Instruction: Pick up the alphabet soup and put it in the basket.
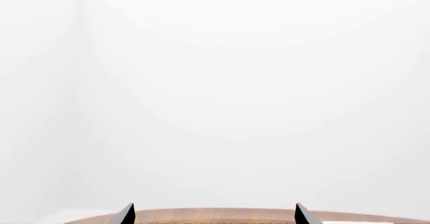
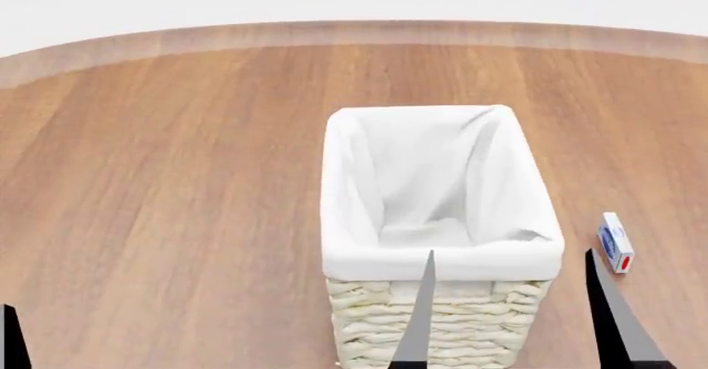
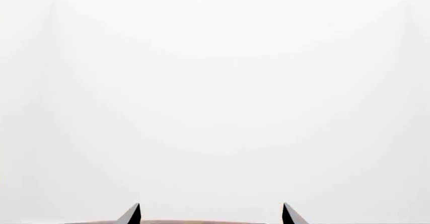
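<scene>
The alphabet soup is out of view in every frame. The basket (image 2: 443, 319), cream wicker with a white cloth lining, stands upright at the middle of the wooden table, and what shows of its inside holds nothing. My right gripper (image 2: 509, 253) is open, its two dark fingertips wide apart in front of the basket's near right rim. The right wrist view shows the right gripper (image 3: 211, 206) open on nothing, facing a white wall. My left gripper (image 1: 214, 206) is also open and holds nothing. Only one of its fingers (image 2: 12, 340) shows at the head view's lower left corner.
A small white, blue and red box (image 2: 614, 242) lies on the table (image 2: 166, 178) just right of the basket. The table's curved far edge (image 2: 354, 31) meets a white floor and wall.
</scene>
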Robot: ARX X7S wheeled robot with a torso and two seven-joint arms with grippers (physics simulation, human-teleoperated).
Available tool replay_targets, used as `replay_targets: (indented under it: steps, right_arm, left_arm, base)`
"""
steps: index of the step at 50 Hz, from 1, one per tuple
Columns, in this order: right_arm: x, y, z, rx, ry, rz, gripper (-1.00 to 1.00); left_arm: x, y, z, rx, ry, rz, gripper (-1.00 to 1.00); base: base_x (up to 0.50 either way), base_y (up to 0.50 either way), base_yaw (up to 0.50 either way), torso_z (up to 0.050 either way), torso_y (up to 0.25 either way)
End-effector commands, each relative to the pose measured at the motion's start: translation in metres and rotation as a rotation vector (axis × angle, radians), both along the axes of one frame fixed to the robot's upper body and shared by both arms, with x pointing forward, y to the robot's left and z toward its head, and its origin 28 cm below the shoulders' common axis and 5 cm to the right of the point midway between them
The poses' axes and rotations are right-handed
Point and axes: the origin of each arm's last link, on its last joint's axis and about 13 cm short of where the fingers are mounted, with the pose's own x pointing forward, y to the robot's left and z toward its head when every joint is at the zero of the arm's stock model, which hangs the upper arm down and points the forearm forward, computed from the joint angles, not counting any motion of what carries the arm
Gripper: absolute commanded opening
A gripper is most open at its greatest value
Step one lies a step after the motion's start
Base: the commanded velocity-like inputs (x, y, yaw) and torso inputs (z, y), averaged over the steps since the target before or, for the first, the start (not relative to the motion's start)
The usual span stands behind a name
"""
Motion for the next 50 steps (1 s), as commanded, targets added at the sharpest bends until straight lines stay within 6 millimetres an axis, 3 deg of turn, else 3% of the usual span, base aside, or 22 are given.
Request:
replay_targets:
  steps: [1, 16, 17, 18, 19, 20, 21, 39, 50]
  right_arm:
    - [0.001, -0.004, 0.014, -0.011, 0.008, -0.024, 1.00]
    - [-0.031, -0.047, 0.044, -0.148, -0.013, -0.066, 1.00]
    - [-0.037, -0.066, 0.029, -0.213, 0.027, -0.178, 1.00]
    - [-0.053, -0.080, -0.010, -0.176, 0.183, -0.305, 1.00]
    - [-0.048, -0.094, -0.027, -0.125, 0.208, -0.343, 1.00]
    - [-0.039, -0.114, -0.034, -0.102, 0.165, -0.381, 1.00]
    - [-0.037, -0.118, -0.035, -0.066, 0.146, -0.376, 1.00]
    - [-0.036, -0.118, -0.042, -0.059, 0.160, -0.382, 1.00]
    - [-0.036, -0.107, -0.050, -0.098, 0.145, -0.306, 1.00]
  left_arm:
    - [0.001, 0.000, -0.002, 0.002, 0.011, 0.005, 1.00]
    - [0.008, 0.002, -0.006, 0.001, 0.036, 0.031, 1.00]
    - [0.008, 0.003, -0.006, 0.002, 0.038, 0.037, 1.00]
    - [0.013, 0.002, -0.011, 0.010, 0.052, 0.047, 1.00]
    - [0.012, 0.002, -0.010, 0.009, 0.052, 0.047, 1.00]
    - [0.012, 0.002, -0.010, 0.009, 0.052, 0.048, 1.00]
    - [0.012, 0.002, -0.010, 0.009, 0.052, 0.048, 1.00]
    - [0.012, 0.003, -0.011, 0.008, 0.053, 0.050, 1.00]
    - [0.013, 0.003, -0.011, 0.008, 0.053, 0.053, 1.00]
  base:
    - [0.00, 0.00, 0.00, 0.000, 0.000]
    - [0.00, 0.00, 0.00, 0.000, 0.000]
    - [0.00, 0.00, 0.00, 0.000, 0.000]
    - [0.00, 0.00, 0.00, 0.000, 0.000]
    - [0.00, 0.00, 0.00, 0.000, 0.000]
    - [0.00, 0.00, 0.00, 0.000, 0.000]
    - [0.00, 0.00, 0.00, 0.000, 0.000]
    - [0.00, 0.00, 0.00, 0.000, 0.000]
    - [0.00, 0.00, 0.00, 0.000, 0.000]
